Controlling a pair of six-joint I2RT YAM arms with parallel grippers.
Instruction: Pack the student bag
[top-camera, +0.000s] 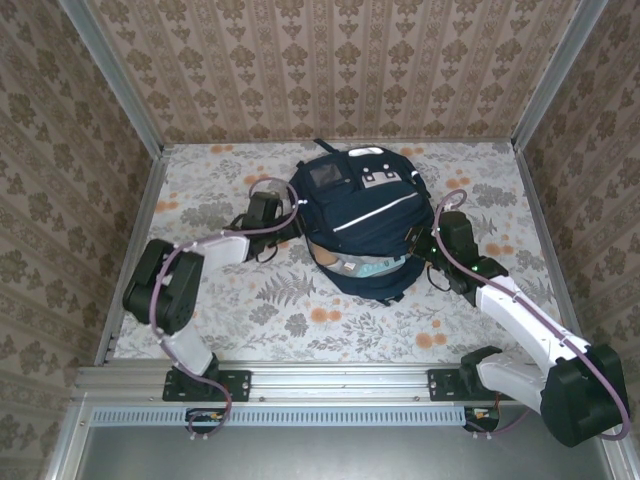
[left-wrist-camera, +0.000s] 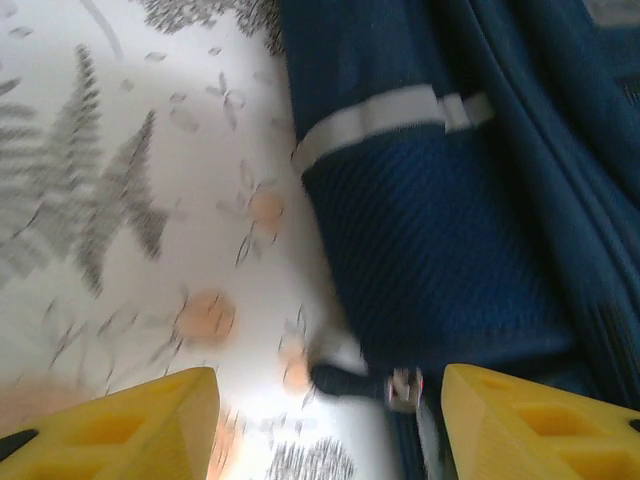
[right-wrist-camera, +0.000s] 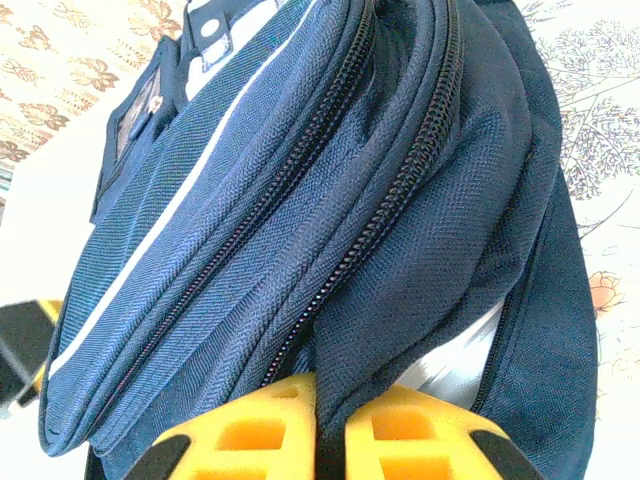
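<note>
The left pincer (left-wrist-camera: 325, 390) gapes at the edge of the bag (top-camera: 365, 215). The right pincer (right-wrist-camera: 328, 390) pinches its fabric on the opposite side.

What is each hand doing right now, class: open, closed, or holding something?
Left hand: open, holding nothing.
Right hand: closed, pinching a fold of the student bag.

Left tool (left-wrist-camera: 328, 388) jaws apart; right tool (right-wrist-camera: 329, 405) pinched.

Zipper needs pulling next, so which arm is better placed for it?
Left: the left gripper, jaws open, faces the student bag's zipper pull; the right gripper is clamped on its fabric.
</note>
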